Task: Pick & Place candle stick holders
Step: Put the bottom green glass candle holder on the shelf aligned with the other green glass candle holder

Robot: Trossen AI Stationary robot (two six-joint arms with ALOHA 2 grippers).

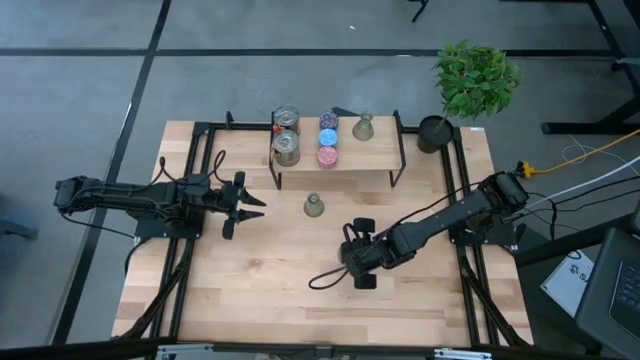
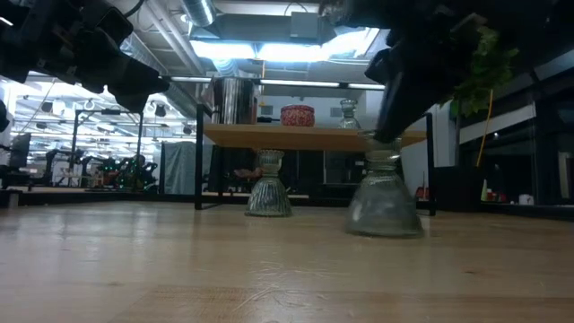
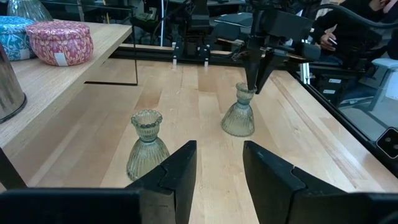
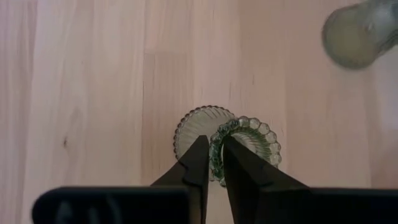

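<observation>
At lower centre of the high view, the right end effector (image 1: pixel 357 262) is pinching the rim of a green vase-shaped holder (image 4: pixel 244 144) standing on the table (image 1: pixel 260 290); this thin one-sided grip is risking a tilt or slip on lifting. The left end effector (image 1: pixel 250 205), fingers apart, is waiting at left.

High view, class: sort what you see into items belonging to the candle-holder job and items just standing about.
Job items:
olive-green glass vase-shaped holders, one on the shelf, one free on the table, one pinched at its rim by the right gripper

Standing about:
two silvery can-like cylinders
blue, purple and pink speckled-top round tins
black pot with green plant
left gripper
</observation>
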